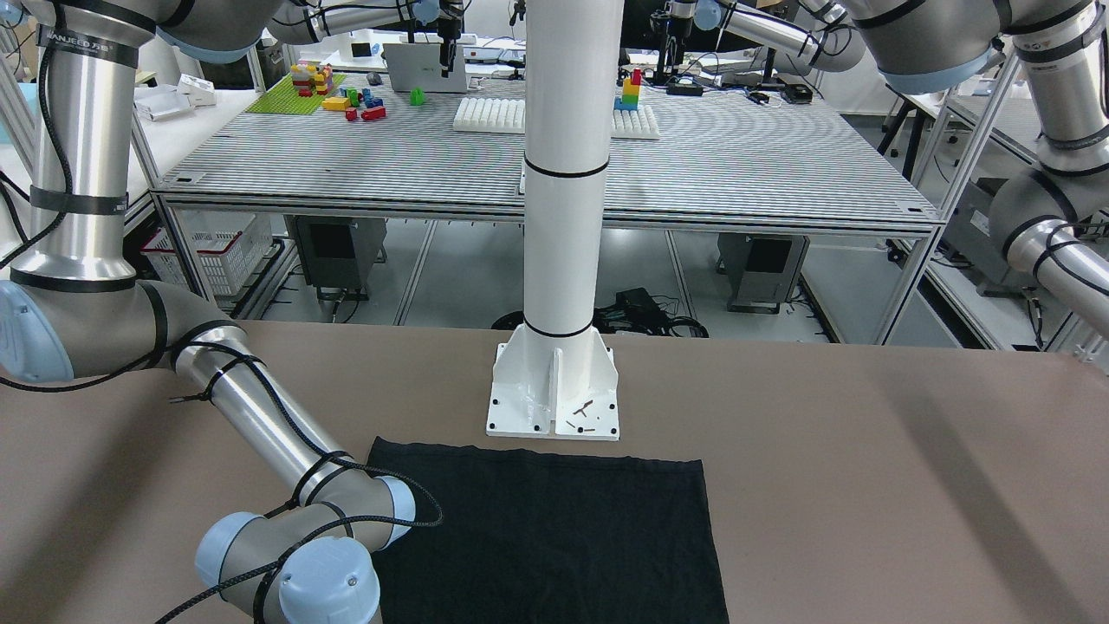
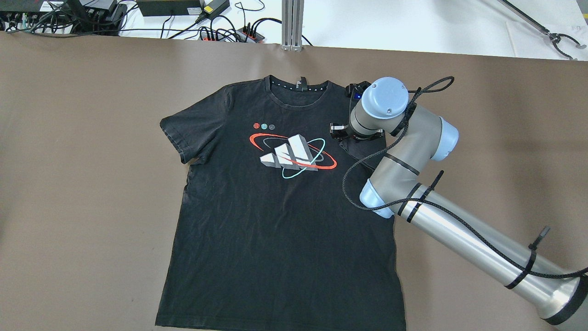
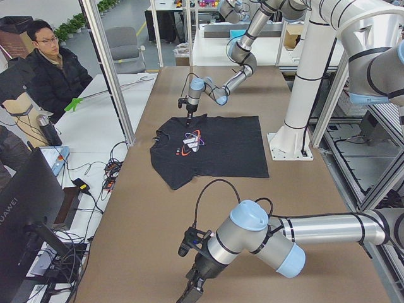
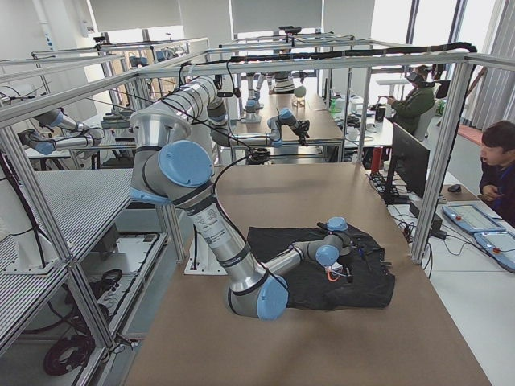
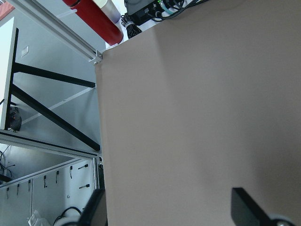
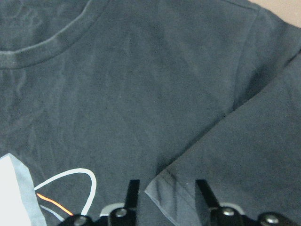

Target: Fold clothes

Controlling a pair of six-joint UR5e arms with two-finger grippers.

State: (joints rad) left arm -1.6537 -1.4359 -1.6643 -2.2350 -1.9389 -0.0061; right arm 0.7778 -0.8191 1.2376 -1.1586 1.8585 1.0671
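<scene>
Between the parted fingers of the right gripper (image 6: 167,186): corner of the sleeve hem (image 6: 171,207), straddled rather than pinched, jaws standing open.
Sleeve (image 6: 249,155): appears turned inward and lies over the chest, probably as a first fold.
Beyond the fingertips: ribbed collar (image 6: 51,42). Beside them: edge of the red, white and teal print (image 2: 294,154).
Black T-shirt (image 2: 275,230): flat and face up on the brown table (image 2: 92,184), other sleeve spread, body unfolded.
Left gripper (image 5: 168,202): fingers apart, empty, hovering over bare tabletop well away from the garment, likely parked clear.
Task judged barely begun.
</scene>
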